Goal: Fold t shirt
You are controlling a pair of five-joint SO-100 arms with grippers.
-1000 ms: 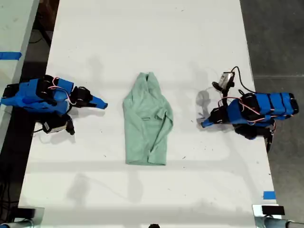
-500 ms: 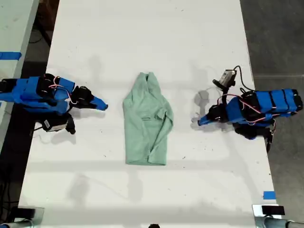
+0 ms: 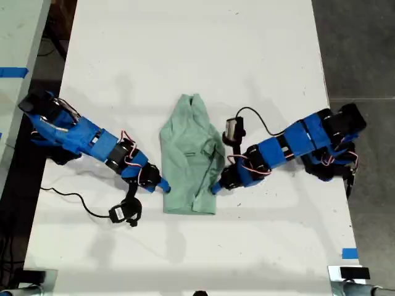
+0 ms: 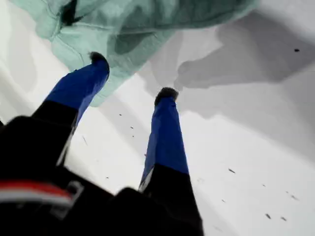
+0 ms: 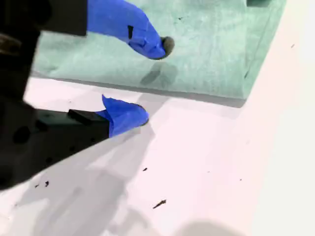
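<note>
The small, wrinkled, pale mint-green fabric t shirt [image 3: 188,163] lies flat at the centre of the white table [image 3: 185,55], collar end toward 12 o'clock in the exterior view and straight hem toward 6.

My first claw [image 3: 214,189] is right down at the shirt's 4 o'clock edge in the exterior view. Its jaws stand well apart in the first wrist view [image 4: 132,74]. One blue finger [image 4: 81,86] has its dark tip on the rumpled border of the cloth [image 4: 147,19], and the other is over bare table.

My second claw [image 3: 165,187] is at the shirt's 8 o'clock edge. It is spread wide too [image 5: 152,81]. One blue finger [image 5: 133,27] is above the fabric [image 5: 197,54], and the other sits just outside the straight folded edge. Neither claw holds any cloth.
</note>
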